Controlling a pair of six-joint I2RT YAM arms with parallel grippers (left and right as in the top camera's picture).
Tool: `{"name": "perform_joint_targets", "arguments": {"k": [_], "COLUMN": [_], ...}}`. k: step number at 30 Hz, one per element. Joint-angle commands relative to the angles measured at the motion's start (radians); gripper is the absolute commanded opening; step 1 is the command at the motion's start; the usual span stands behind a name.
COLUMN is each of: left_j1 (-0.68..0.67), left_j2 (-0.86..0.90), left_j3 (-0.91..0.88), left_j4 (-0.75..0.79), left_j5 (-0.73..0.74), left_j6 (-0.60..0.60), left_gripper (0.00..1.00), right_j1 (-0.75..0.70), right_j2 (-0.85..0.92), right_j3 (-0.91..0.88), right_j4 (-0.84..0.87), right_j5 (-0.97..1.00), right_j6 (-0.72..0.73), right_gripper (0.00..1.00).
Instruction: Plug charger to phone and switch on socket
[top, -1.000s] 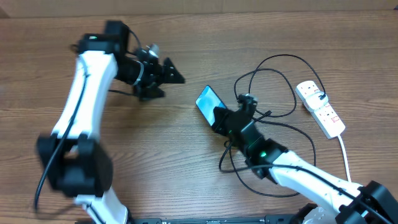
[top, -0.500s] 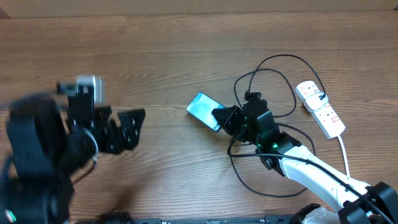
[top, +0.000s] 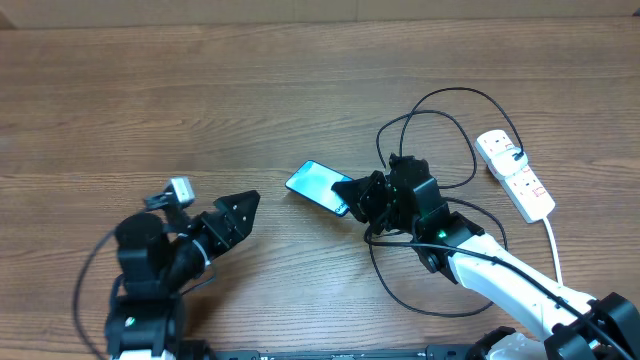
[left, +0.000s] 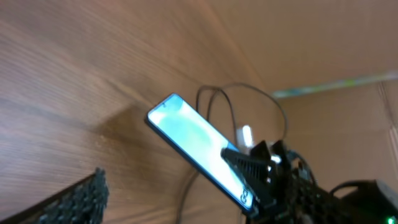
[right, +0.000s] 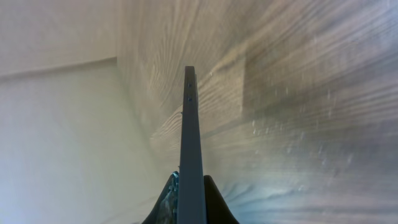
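Overhead, left-wrist and right-wrist views of a wooden desk (top: 300, 80).

**Phone.** The phone (top: 318, 186) is held above mid-desk with its lit screen facing up. Its long axis runs mainly left to right, with the free short end pointing left and slightly far. The right end effector (top: 360, 193) is clenched on the phone's right end. In the right-wrist view the phone (right: 190, 143) appears edge-on, as a thin grey bar between the two fingers (right: 163, 205). In the left-wrist view the phone (left: 196, 146) casts a shadow on the wood beneath it.

**Left side.** The left end effector (top: 238, 215) is released, with its jaws spread. It lies near-left of the phone, apart from it, and holds nothing. Only one ribbed finger (left: 74, 202) enters its own camera's frame, cut off at the lower edge.

**Surroundings.** The charger (top: 440, 100) loops in black coils around the right arm, between the phone and the socket (top: 515, 175). Its connector tip cannot be made out among the coils. The socket lies at the right, well apart from the phone, with a black plug (top: 510, 152) at its far end and a red switch (top: 537, 192). Its white cord (top: 553, 245) runs toward the near edge.
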Motion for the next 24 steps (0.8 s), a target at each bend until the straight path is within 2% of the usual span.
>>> {"name": "perform_joint_targets", "arguments": {"k": [1,3,8,19,24], "left_j1": [0.004,-0.003,-0.046,-0.103,-0.156], "left_j2": [0.072,0.116,0.181,0.333,0.348], "left_j3": [-0.074,-0.074,-0.074,-0.074,-0.074], "left_j4": [0.114,0.142,0.215,0.252,0.372], "left_j5": [0.160,0.160,0.135,0.107,0.105], "left_j6": [-0.241,-0.264,-0.331,-0.615,-0.709], "left_gripper": [0.90,0.86,0.83,0.51,0.45], "right_j1": [0.052,0.087,0.153,0.237,0.272], "right_j2": [-0.033,-0.033,-0.033,-0.033,-0.033], "right_j3": [0.035,0.035,0.035,0.035,0.035], "right_j4": [0.027,0.058,0.143,0.166,0.164], "right_j5": [-0.023,0.018,0.078,0.105,0.142], "right_j6": [0.258,0.294,0.293,0.293,0.293], "right_gripper": [0.04,0.04,0.04,0.04,0.04]}}
